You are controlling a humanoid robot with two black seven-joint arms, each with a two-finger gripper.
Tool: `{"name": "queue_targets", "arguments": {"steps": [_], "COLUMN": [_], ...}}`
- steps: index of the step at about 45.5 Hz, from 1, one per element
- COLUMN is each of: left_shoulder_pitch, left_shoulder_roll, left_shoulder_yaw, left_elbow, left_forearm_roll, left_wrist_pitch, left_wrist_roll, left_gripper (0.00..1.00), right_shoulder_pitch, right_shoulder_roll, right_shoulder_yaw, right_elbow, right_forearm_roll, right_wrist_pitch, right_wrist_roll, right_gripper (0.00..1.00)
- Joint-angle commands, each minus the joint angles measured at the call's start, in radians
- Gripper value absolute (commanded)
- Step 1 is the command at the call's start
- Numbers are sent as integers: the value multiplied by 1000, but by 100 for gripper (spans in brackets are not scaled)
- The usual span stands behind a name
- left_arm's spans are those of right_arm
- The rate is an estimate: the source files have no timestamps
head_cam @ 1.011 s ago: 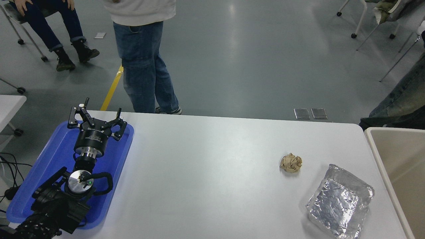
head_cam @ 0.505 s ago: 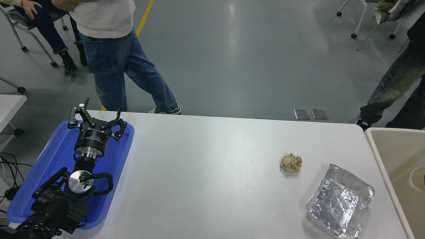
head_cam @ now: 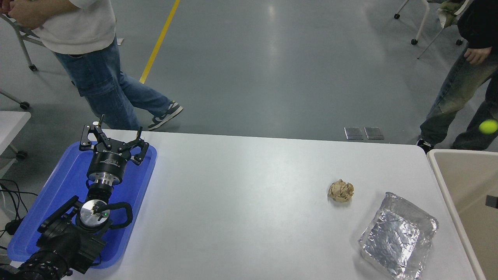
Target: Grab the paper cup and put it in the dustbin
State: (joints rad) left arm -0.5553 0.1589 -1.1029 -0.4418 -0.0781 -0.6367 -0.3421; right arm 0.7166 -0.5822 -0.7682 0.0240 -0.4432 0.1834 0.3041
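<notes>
The paper cup is out of view. The dustbin (head_cam: 441,171), a large beige bin with a thick pale rim, stands against the table's right end, and only its left part shows. A small dark piece (head_cam: 491,201) juts in from the right edge over the dustbin's inside. It looks like a bit of my right gripper, too little to tell its state. My left gripper (head_cam: 116,134) is parked open and empty over the blue tray (head_cam: 62,182) at the lower left.
A crumpled tan paper ball (head_cam: 341,191) lies right of the table's middle, with a crinkled foil tray (head_cam: 397,235) nearer the front right. One person (head_cam: 97,74) walks behind the far left; another (head_cam: 459,97) stands beyond the dustbin, a yellow-green ball (head_cam: 488,126) beside them.
A pale round rim seen in the dustbin half a second ago is gone, and the dark piece has come further in. The person at the back has walked left. The ball has appeared.
</notes>
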Motion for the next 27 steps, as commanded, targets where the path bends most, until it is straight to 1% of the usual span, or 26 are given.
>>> {"name": "queue_targets", "arguments": {"steps": [1, 5, 9, 16, 22, 27], "left_shoulder_pitch": [0, 0, 0, 0, -2, -2], "left_shoulder_roll": [1, 1, 1, 1, 1, -1], "left_shoulder_yaw": [0, 0, 0, 0, 0, 0], "left_elbow": [0, 0, 0, 0, 0, 0], "left_forearm_roll": [0, 0, 0, 0, 0, 0], "left_wrist_pitch": [0, 0, 0, 0, 0, 0], "left_wrist_roll": [0, 0, 0, 0, 0, 0], "left_gripper": [100, 100, 100, 100, 100, 100], "right_shoulder_pitch": [141, 216, 296, 429, 498, 543], "right_shoulder_roll": [18, 19, 19, 24, 61, 79], "right_shoulder_yaw": [81, 122, 132, 168, 240, 337], "right_elbow": [-12, -6, -3, 1, 16, 60], "right_forearm_roll": [73, 97, 100, 113, 138, 167], "right_wrist_pitch": [14, 36, 122, 263, 309, 318], "right_wrist_roll": [-19, -43, -66, -69, -71, -76], "right_gripper": [100, 100, 100, 100, 100, 100]}}
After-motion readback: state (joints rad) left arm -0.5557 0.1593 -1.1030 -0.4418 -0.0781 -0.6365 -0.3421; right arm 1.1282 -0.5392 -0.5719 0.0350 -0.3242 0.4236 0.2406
